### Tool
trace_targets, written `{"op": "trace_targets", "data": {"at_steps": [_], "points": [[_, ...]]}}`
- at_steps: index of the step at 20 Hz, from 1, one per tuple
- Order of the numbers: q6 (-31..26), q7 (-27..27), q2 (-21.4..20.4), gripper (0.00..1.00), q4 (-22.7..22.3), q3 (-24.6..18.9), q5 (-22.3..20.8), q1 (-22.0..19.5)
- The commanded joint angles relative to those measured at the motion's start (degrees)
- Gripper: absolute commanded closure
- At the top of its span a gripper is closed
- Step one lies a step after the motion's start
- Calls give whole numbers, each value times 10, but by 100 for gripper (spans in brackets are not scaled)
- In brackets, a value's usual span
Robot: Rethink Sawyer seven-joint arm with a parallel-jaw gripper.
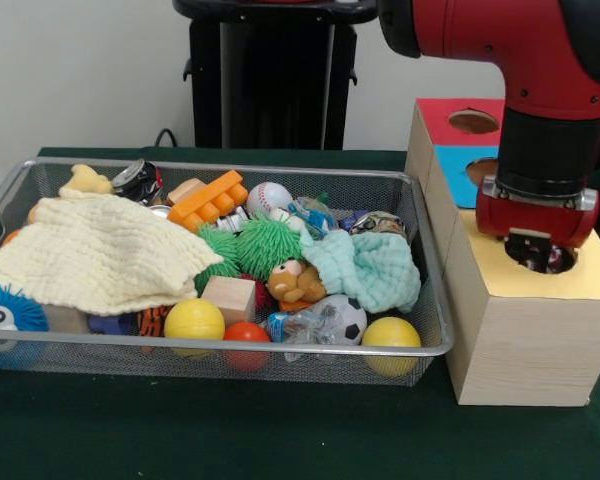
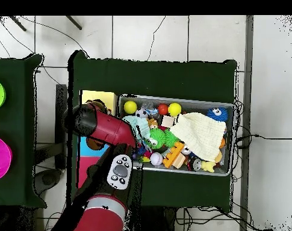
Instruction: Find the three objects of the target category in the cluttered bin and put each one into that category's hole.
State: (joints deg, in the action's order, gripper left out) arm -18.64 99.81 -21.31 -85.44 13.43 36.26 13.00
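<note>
My gripper [image 1: 538, 252] hangs from the red arm, straight down into the round dark hole [image 1: 568, 262] in the yellow top [image 1: 592, 278] of the wooden box. A scrap of red and white print shows in the hole beside it; I cannot tell whether it is held. The wire mesh bin [image 1: 230, 345] stands left of the box, full of toys. A patterned cloth piece [image 1: 378, 222] lies at its back right corner, behind the mint-green waffle cloth [image 1: 365, 268]. In the overhead view the arm [image 2: 103, 126] covers the hole; part of the yellow top [image 2: 100, 96] and the bin [image 2: 178, 98] show.
A pale-yellow waffle cloth [image 1: 95, 250] covers the bin's left half. Balls, a wooden block [image 1: 228, 297], green spiky toys [image 1: 265, 245] and an orange brick [image 1: 210, 198] fill the bin. Behind the yellow box are the blue top [image 1: 456, 172] and the red top [image 1: 450, 112].
</note>
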Motion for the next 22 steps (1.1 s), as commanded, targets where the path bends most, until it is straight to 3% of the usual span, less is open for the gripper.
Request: {"op": "trace_targets", "data": {"at_steps": [1,16,17,22], "points": [[-42,89,-46,100,-122,-35,-31,-14],[-70,86,-80,100,-122,-52,-24,-29],[-71,84,-79,0,-120,-50,-28,-27],[-59,77,-74,0,-116,-61,-29,-31]]}}
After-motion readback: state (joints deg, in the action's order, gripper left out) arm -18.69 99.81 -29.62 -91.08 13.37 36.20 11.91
